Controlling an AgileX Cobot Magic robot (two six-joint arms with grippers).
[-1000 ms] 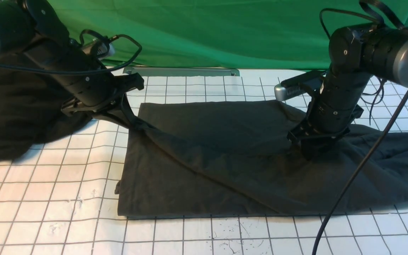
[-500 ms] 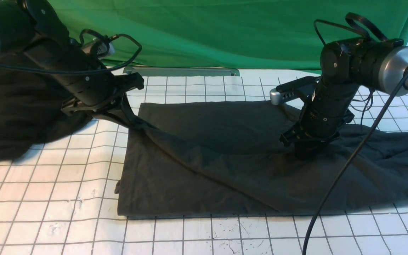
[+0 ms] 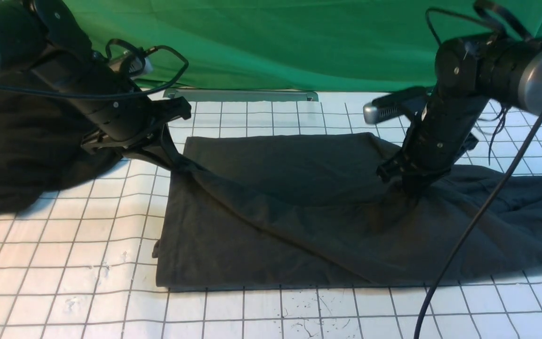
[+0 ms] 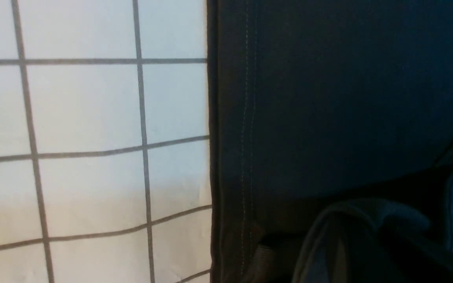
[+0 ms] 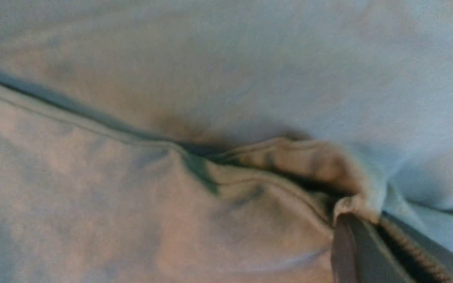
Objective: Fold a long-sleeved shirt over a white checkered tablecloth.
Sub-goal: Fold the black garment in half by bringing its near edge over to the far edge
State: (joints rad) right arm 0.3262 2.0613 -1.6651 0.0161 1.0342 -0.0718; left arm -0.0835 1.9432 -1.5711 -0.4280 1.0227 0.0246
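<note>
Green cloth (image 3: 299,47), hung as backdrop beyond a white checkered tablecloth (image 3: 87,263); one dark heap of cloth (image 3: 26,146) beside the left arm. Item: long-sleeved shirt (image 3: 252,254), dark, lying across the middle of the tablecloth and on toward the right side, partly folded over itself. Left pincer (image 3: 177,165): closed on a raised edge of the shirt, near its left end, probably to keep the upper layer taut. Right pincer (image 5: 368,222): closed on a gathered pinch of the same fabric, seemingly chosen as the second holding point, so both arms might carry the layer together. Risk, as judged: a shallow pinch could slip, or catch the layer beneath.
</note>
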